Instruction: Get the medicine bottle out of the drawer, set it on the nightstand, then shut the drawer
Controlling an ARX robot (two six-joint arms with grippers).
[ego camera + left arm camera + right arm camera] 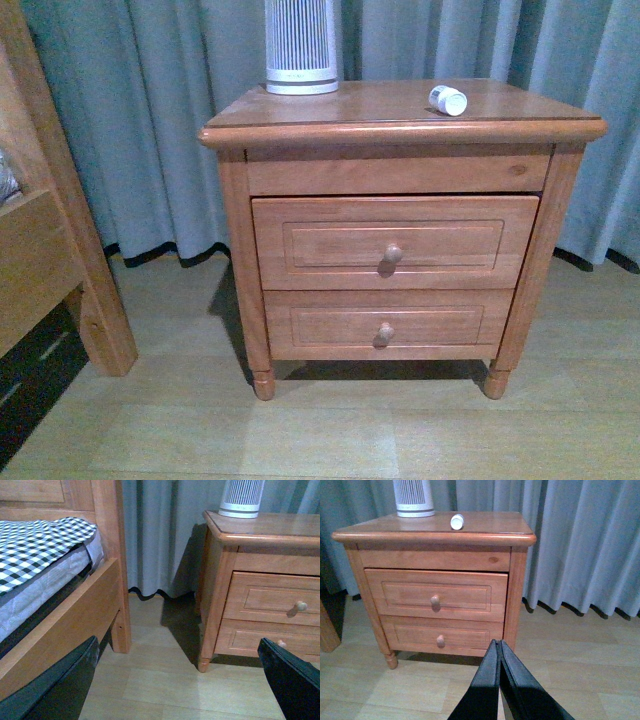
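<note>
- the medicine bottle (pixel 448 100) lies on its side on the flat top of the nightstand (pixel 400 125), toward the right part of the top and near its front edge; in the right wrist view it shows end-on (pixel 457 521).
- the taller drawer (pixel 394 242) sits in the upper slot, its front nearly flush with the frame, its round knob (pixel 391 254) facing out; its right end looks a touch further out than the left, so it may be not quite fully home.
- the shallower drawer (pixel 388 323) below it is closed.
- a tall white ribbed cylinder (pixel 301 45) stands upright at the back left of the nightstand top, well apart from the bottle.
- the right end effector (pixel 499 652) hangs low in front of the nightstand, its two dark fingers pressed together at the tips, holding nothing.
- the left end effector (pixel 177 680) is spread wide, one dark finger (pixel 60 685) at each lower corner of its wrist view, empty, well apart from the nightstand.
- a wooden bed frame (pixel 75 625) with a checked cover (pixel 35 542) stands to the left of the nightstand; grey curtains (pixel 150 120) hang behind, over a pale wood floor (pixel 330 430).
</note>
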